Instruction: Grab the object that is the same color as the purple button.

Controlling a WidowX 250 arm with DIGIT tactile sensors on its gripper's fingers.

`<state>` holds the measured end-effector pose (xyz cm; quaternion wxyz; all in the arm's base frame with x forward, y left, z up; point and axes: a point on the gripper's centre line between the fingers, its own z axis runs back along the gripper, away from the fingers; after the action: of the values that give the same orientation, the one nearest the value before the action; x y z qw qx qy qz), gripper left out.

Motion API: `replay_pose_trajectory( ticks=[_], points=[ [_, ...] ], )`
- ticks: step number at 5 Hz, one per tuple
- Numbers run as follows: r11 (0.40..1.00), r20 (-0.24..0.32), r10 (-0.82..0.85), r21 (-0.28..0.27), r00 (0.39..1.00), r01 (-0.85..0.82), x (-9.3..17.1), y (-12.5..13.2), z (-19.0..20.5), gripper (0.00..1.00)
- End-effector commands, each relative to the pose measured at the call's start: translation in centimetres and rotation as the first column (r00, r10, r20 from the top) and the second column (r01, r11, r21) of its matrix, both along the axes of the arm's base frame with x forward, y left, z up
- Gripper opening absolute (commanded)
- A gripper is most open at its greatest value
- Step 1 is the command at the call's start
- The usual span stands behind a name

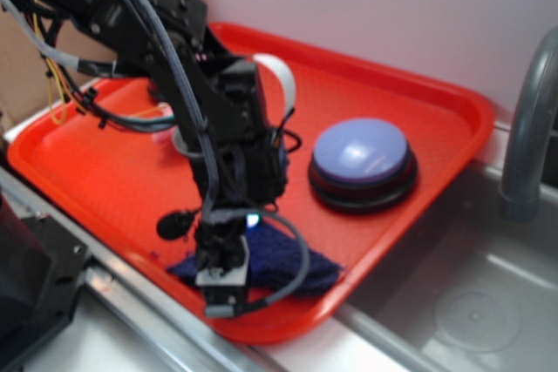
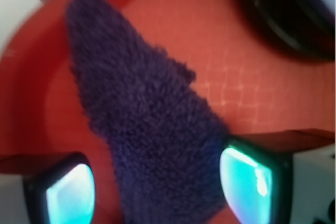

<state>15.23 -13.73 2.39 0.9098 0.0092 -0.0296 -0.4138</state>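
Note:
The dark navy-purple fuzzy rag [image 1: 292, 263] lies flat at the front edge of the red tray [image 1: 105, 180]. In the wrist view the rag [image 2: 142, 108] runs as a triangle from the upper left down between my fingers. My gripper [image 1: 227, 259] is low over it and open [image 2: 157, 187]. The right fingertip [image 2: 247, 182] touches the rag's edge. The left fingertip [image 2: 68, 195] stands a little apart from it. The large lavender-blue domed button [image 1: 360, 152] on its black base sits to the right on the tray, and its dark base shows in the wrist view [image 2: 283, 19].
A pink object [image 1: 281, 80] lies behind the arm on the tray, mostly hidden. A metal sink [image 1: 471, 302] and a grey faucet [image 1: 527, 128] are to the right of the tray. The tray's raised rim runs close to the rag's front.

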Motion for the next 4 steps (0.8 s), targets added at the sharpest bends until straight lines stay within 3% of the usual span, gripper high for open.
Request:
replay_pose_trajectory(
  ticks=[1, 2, 3, 4],
  points=[
    [0.998, -0.01, 0.062, -0.022, 0.998, -0.062, 0.03, -0.42, -0.91, 0.85],
    [0.994, -0.022, 0.098, -0.04, 0.995, -0.099, 0.32, -0.02, -1.2, 0.14],
    [0.992, -0.027, 0.108, -0.055, 0.994, -0.109, 0.49, 0.28, -1.2, 0.0],
    [0.99, -0.022, 0.126, -0.057, 0.992, -0.127, 0.58, 0.53, -1.13, 0.0]
  ],
)
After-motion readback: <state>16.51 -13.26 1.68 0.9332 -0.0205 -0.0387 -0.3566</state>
